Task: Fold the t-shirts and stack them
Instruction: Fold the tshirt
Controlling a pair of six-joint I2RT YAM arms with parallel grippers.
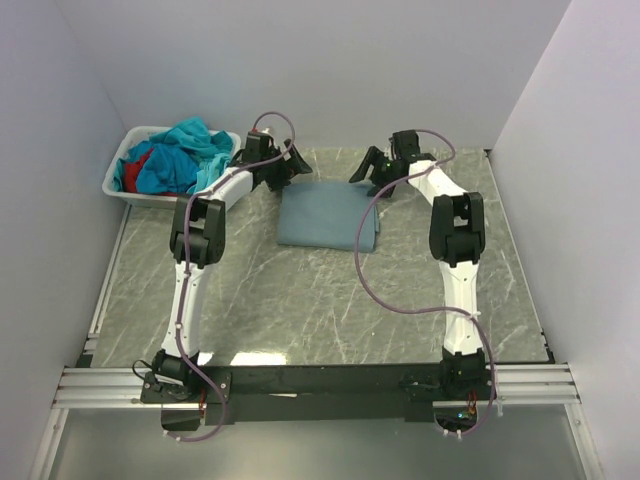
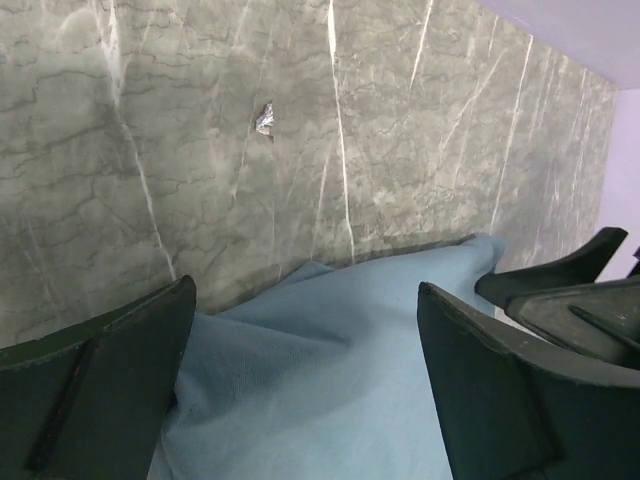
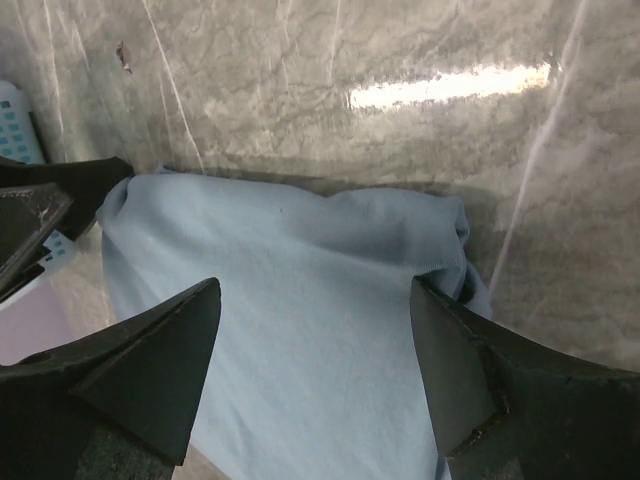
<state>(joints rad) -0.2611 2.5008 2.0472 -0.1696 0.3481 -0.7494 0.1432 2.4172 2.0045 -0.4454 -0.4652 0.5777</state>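
Left gripper [image 2: 305,310] wide open, fingers spread over the far left corner of the grey-blue t-shirt [image 1: 325,215]. Right gripper [image 3: 315,290] is a little less wide, jaws splayed above the far right corner, where the cloth bunches into a small lump. Both sit low over the fabric; whether a fingertip touches it, I cannot tell.

The shirt lies as a rough folded rectangle on the marbled table [image 1: 300,300], towards the back, its far edge running between the two grippers. This looks like light, limp cloth: it should sag and drape when lifted, and stacked layers may slide apart. Best hold, I'd say, is a pinch at each far corner, biting through every layer at once.

Further left, the white basket [image 1: 118,178] holds the teal, blue and red shirts [image 1: 185,155] in a heap, just beside the left arm
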